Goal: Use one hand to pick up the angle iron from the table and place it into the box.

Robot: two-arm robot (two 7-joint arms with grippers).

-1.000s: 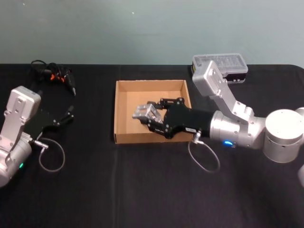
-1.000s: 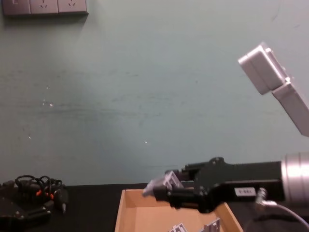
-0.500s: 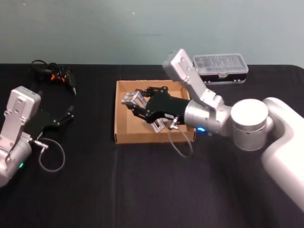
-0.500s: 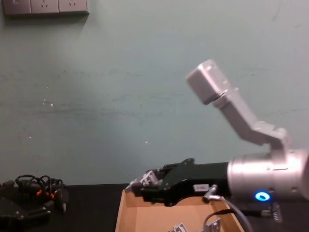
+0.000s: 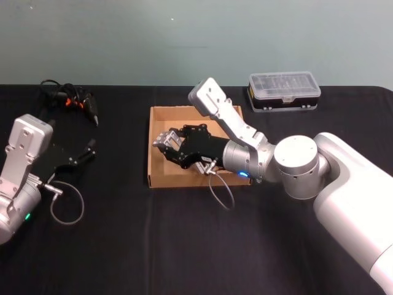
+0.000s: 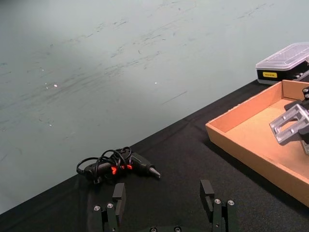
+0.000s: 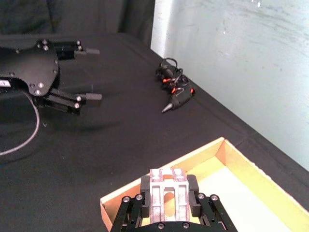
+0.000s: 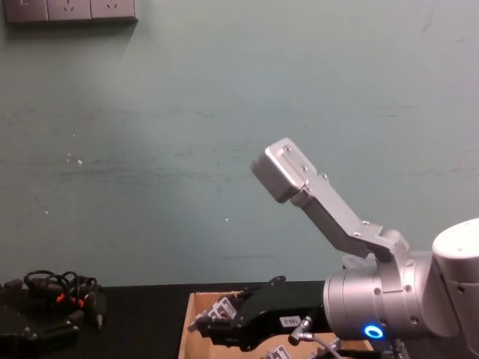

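Note:
My right gripper (image 5: 166, 144) is shut on the angle iron (image 5: 164, 139), a small silver bracket with slots. It holds the bracket above the left part of the box (image 5: 149, 147), a shallow tan cardboard tray on the black table (image 5: 184, 246). The right wrist view shows the angle iron (image 7: 166, 192) clamped between the dark fingers, over the box wall (image 7: 231, 159). From the chest view, the angle iron (image 8: 219, 310) hangs just above the box's rim (image 8: 187, 333). My left gripper (image 5: 86, 150) rests open at the table's left, also shown as the left gripper (image 6: 162, 195).
A clear-lidded black organiser case (image 5: 284, 90) stands at the back right, behind the box. A dark tool with coiled cable and orange marks (image 5: 69, 98) lies at the back left. A teal wall closes off the table's far edge.
The right arm has swung left across the box with the angle iron, from the box's middle to its left part, and dropped lower. The left arm has stayed still.

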